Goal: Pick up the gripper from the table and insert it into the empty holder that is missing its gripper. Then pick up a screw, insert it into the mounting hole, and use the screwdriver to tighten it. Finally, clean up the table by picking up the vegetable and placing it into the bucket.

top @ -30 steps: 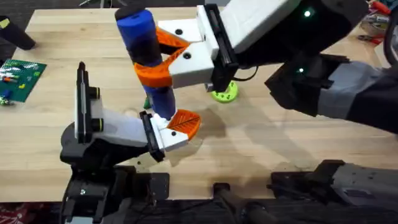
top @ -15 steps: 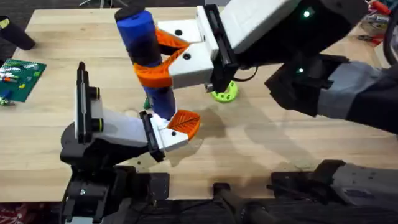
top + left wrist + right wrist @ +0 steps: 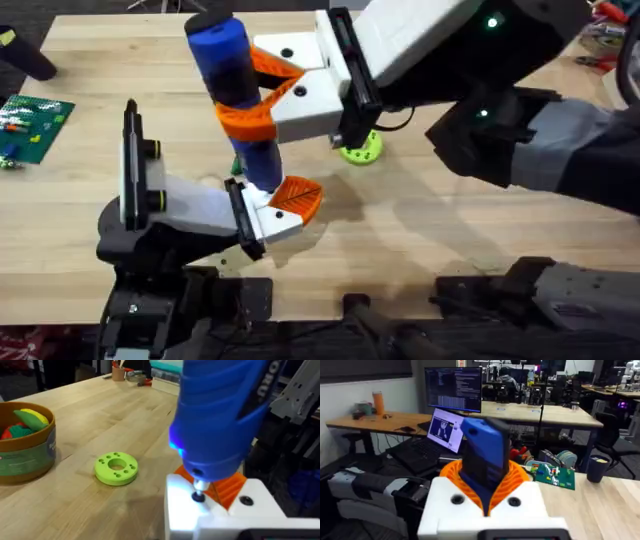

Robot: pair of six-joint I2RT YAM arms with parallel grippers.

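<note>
My right gripper [image 3: 242, 92] is shut on the screwdriver [image 3: 232, 70], a thick blue handle held upright between its orange fingers; the right wrist view shows the screwdriver [image 3: 484, 455] close up. Its bit rests on a screw [image 3: 199, 496] in the holder [image 3: 262, 220], the white mount with a black end plate at my left arm's tip. The orange ribbed gripper [image 3: 297, 196] sits in that holder, beside the screwdriver's tip. The bucket [image 3: 26, 457] stands farther off in the left wrist view, with yellow, green and red toy vegetables [image 3: 27, 419] inside.
A green disc with holes [image 3: 361, 148] lies on the table behind the holder, between it and the bucket [image 3: 116, 468]. A green circuit board [image 3: 35, 115] lies at the table's left edge. My right arm covers the table's right half.
</note>
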